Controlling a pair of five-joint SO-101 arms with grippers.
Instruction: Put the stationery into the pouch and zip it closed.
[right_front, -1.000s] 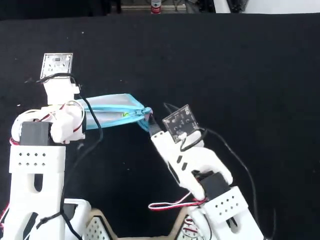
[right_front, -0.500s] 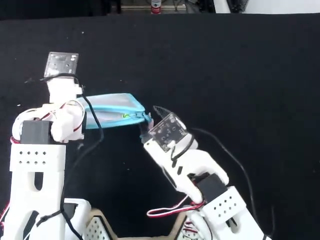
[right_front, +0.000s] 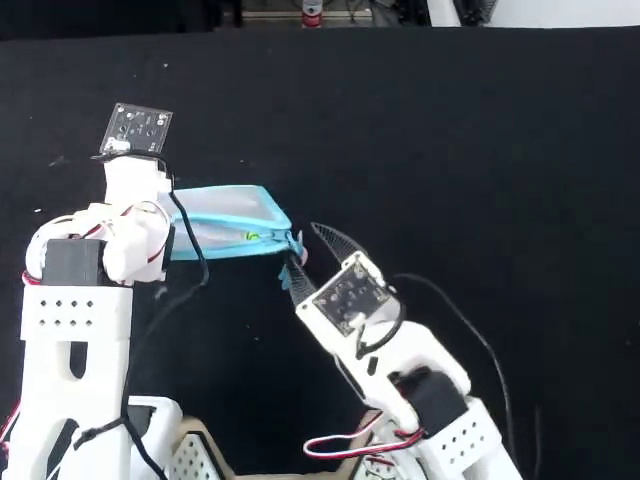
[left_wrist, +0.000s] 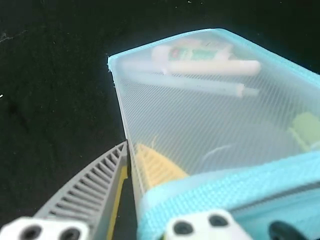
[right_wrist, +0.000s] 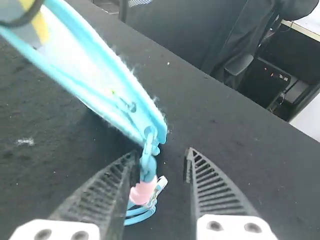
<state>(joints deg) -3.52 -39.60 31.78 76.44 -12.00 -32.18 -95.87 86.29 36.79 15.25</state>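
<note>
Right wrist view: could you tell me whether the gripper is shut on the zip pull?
No, the right gripper is open, and the zip pull of the pouch sits beside one finger.

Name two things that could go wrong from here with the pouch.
1. The open right tool has the zip pull against one finger; moving off, it might snag it and reopen the pouch.
2. The left tool clamps the pouch only at one end, so a tug might pull it free.
</note>
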